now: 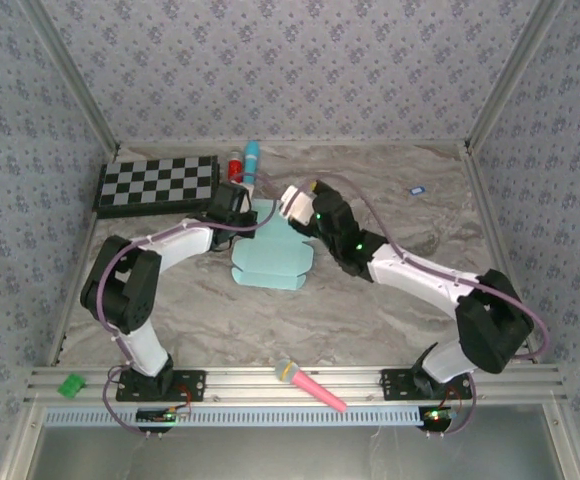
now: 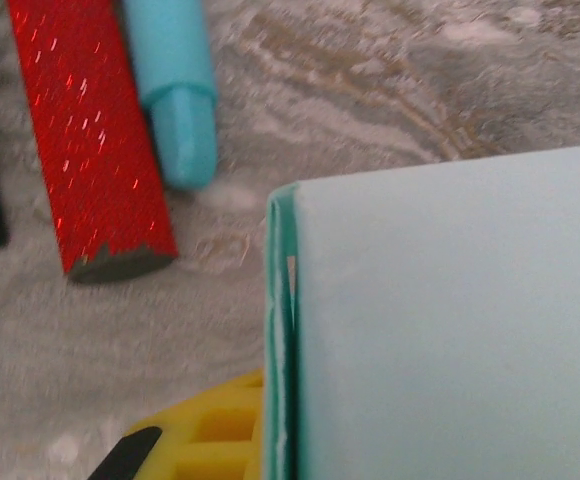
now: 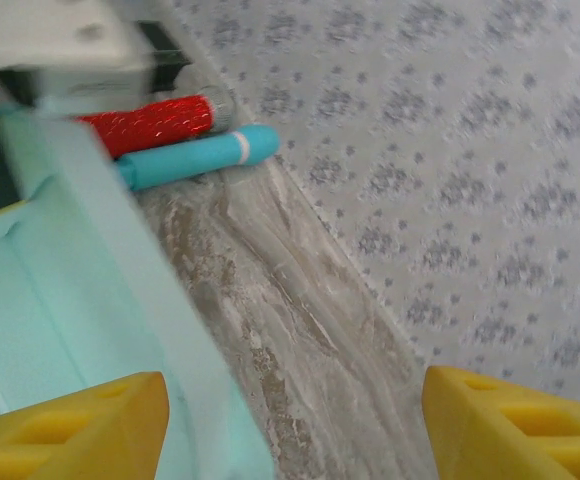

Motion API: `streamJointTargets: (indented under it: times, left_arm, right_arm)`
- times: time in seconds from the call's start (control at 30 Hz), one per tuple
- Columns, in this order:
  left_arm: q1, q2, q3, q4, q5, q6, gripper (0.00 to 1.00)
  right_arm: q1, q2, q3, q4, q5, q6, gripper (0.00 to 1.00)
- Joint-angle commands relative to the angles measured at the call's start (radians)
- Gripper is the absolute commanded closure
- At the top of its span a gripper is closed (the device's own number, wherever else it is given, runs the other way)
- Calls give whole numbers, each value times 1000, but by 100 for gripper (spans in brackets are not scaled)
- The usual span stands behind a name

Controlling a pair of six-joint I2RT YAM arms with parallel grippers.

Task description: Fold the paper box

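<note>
The paper box (image 1: 270, 252) is pale mint card lying mid-table, its far end folded upward. My left gripper (image 1: 242, 205) is at that end's left corner, shut on the raised edge. In the left wrist view a yellow finger (image 2: 205, 435) presses the folded edge of the paper box (image 2: 450, 320) from the left, and the other finger is hidden behind the card. My right gripper (image 1: 292, 203) hovers at the far right corner, open. In its wrist view the right gripper (image 3: 295, 430) holds nothing, and a wall of the paper box (image 3: 120, 250) stands just beside its left finger (image 3: 70, 430).
A red glitter tube (image 2: 90, 140) and a cyan marker (image 2: 180, 90) lie just beyond the box by the back wall. A checkerboard (image 1: 158, 183) sits at the back left. A pink toy microphone (image 1: 310, 385) and a green block (image 1: 70, 385) rest on the near rail.
</note>
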State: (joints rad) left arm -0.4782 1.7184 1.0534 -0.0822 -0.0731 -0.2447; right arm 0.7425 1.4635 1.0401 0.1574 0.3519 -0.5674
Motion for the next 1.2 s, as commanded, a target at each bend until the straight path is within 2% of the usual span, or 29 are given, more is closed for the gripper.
streamJointTargets:
  times: [0.0,0.17,0.3,0.57,0.67,0.93,1.17]
  left_arm:
    - [-2,-57,25,-105,-18,-127,90]
    - [-2,-85,35,-184,-58,-222,95]
    - [-1,-103,48,-235,-56,-283,95]
    - [-2,-106,83,-324,-30,-354,100]
    - [-3,-103,79,-318,-13,-358,100]
    - [-3,-114,76,-318,0,-360,100]
    - [-3,-117,75,-314,7,-364,100]
  right_arm:
    - [-51,-50,103,-283,-6,273,30]
    - [-117,-60,187,-434,-89,433,30]
    - [-162,-40,239,-518,-181,541,34]
    - [-164,56,374,-613,-297,660,44]
    - [-153,98,413,-622,-322,682,55]
    - [-138,241,555,-719,-305,685,91]
    - [-130,334,623,-747,-257,693,100]
